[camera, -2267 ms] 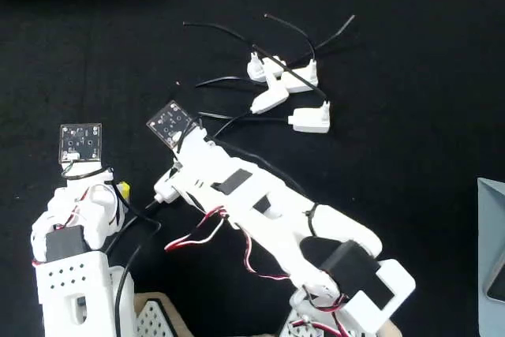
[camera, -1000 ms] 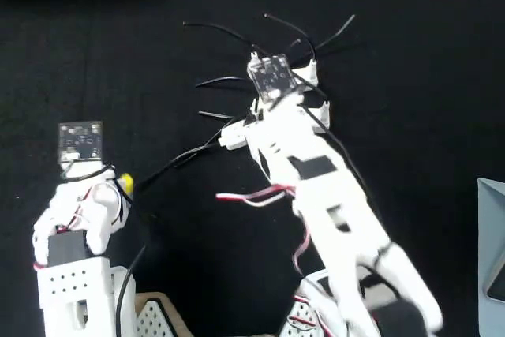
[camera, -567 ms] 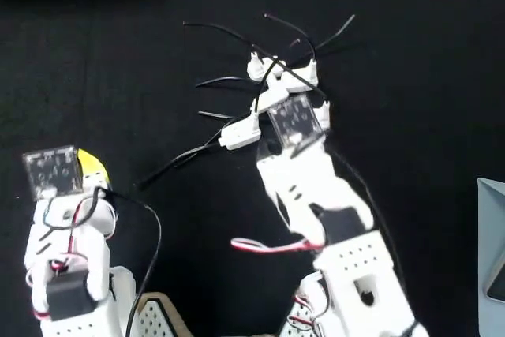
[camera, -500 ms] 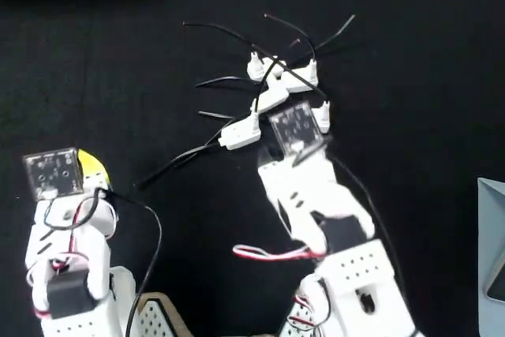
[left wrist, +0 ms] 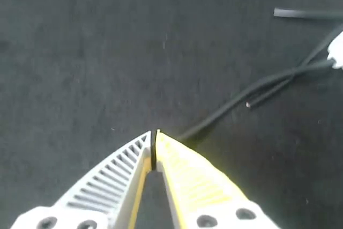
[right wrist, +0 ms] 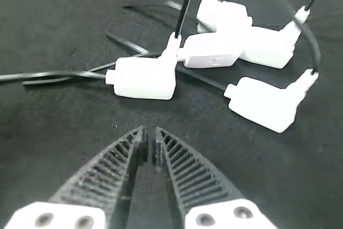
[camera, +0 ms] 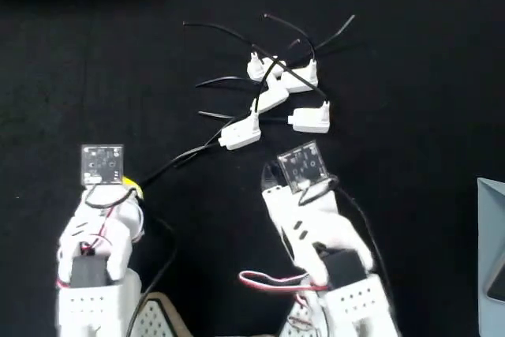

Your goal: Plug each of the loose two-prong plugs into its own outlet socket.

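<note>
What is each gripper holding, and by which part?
Nothing. The left gripper and right gripper are both empty; the white two-prong plugs lie plugged into their sockets on the black table.

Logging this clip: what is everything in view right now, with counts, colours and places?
table cloth: one, black, under everything.
two-prong plugs: five, white, each plugged into its own socket, clustered at the far middle.
cords: several, black, fanning out from the plugs; one long one trails toward the near left.
box-like thing: one, pale blue-grey, at the right edge, cut off by the frame.
left claw: one, white and yellow, shut and empty, over bare cloth beside the long cord.
right claw: one, black, shut and empty, just short of the nearest plug.
</note>
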Robot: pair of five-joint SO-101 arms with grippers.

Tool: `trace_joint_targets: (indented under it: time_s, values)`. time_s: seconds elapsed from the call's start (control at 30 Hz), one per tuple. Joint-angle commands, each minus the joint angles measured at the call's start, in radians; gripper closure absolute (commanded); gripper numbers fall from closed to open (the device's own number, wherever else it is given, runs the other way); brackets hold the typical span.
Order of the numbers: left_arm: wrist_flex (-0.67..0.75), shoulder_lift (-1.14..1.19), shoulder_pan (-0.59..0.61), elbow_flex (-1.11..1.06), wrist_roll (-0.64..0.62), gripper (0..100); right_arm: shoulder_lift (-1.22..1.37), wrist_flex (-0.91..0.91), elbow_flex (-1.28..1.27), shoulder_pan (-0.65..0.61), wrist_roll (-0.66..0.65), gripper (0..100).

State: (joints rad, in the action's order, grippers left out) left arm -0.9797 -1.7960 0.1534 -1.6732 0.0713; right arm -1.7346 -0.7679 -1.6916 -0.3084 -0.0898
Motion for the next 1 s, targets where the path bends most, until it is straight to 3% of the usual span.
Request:
trace_joint_targets:
  time_s: [0.0, 0.13, 0.3, 0.5, 0.67, 0.97]
  values:
    - [0.038, 0.002, -0.019, -0.027, -0.006, 97, -0.087, -0.104, 0.004, 0.026, 0.054, 98.5]
    - [-0.015, -0.006, -0.027, -0.027, -0.006, 97, -0.151, -0.241, 0.008, 0.026, 0.060, 98.5]
    - [-0.084, -0.006, -0.022, -0.027, -0.012, 97, -0.142, -0.284, 0.008, 0.028, 0.104, 98.5]
    - [-0.126, 0.003, -0.016, -0.027, -0.012, 97, -0.140, -0.365, 0.008, 0.109, 0.155, 98.5]
    - [-0.247, -0.006, 0.067, -0.027, -0.008, 97, -0.142, -0.529, 0.008, 0.137, 0.155, 98.5]
    - [-0.285, -0.006, 0.226, -0.027, -0.012, 97, -0.143, -0.529, 0.008, 0.137, 0.155, 98.5]
